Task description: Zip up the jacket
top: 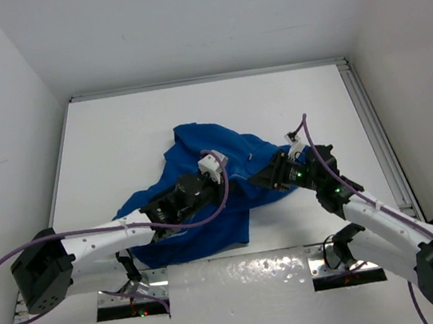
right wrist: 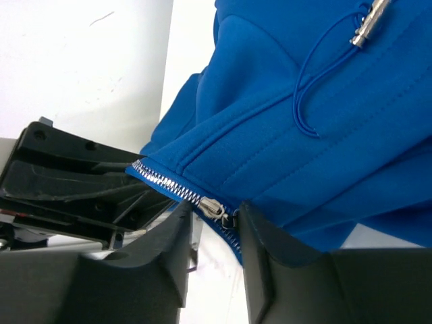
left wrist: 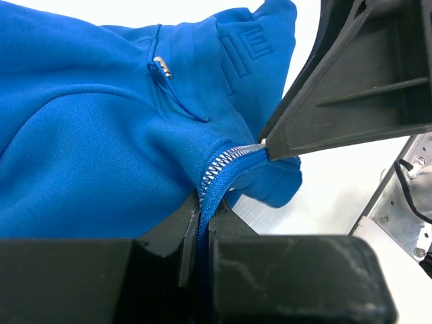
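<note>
Two end effectors meet on the jacket (top: 198,144) lying on the desk (top: 115,128): the left end effector (left wrist: 204,214) clamps its front edge, the right end effector (right wrist: 212,216) straddles the slider (right wrist: 212,208) (pinched? cannot tell), zipper teeth (left wrist: 226,160) running straight between them.

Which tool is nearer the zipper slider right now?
Right. The right tool has the zipper slider between its fingertips; the left tool pinches the jacket along the zipper teeth, a short stretch away.
</note>
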`<state>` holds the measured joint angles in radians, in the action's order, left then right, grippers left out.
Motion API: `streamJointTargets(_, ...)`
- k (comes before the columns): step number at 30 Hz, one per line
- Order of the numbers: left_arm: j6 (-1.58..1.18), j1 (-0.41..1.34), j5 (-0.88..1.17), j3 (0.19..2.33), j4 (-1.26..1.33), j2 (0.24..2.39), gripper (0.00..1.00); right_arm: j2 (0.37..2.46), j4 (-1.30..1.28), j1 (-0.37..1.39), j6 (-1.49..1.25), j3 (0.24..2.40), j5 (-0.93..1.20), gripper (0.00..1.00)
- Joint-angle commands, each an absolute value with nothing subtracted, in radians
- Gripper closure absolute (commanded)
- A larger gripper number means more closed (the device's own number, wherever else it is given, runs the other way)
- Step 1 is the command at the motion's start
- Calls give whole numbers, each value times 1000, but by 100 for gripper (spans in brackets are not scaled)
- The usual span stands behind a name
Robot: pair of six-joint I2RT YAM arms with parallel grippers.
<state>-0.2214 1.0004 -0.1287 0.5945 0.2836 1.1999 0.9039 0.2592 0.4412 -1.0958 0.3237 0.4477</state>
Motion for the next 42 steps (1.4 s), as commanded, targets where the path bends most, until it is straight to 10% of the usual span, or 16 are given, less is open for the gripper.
streamJointTargets(1, -215, 1009, -135, 629, 341, 1196, 100, 911, 281, 442, -1091, 336, 422, 69)
streamJointTargets(11, -204, 1009, -172, 630, 318, 1177, 100, 908, 276, 442, -1083, 327, 385, 100)
streamJointTargets(35, -84, 908, -373, 784, 322, 1264, 100, 669, -141, 442, -825, 374, -109, 100)
streamJointTargets(42, -5, 816, -351, 1109, 319, 1436, 100, 857, -54, 442, -767, 642, -103, 100)
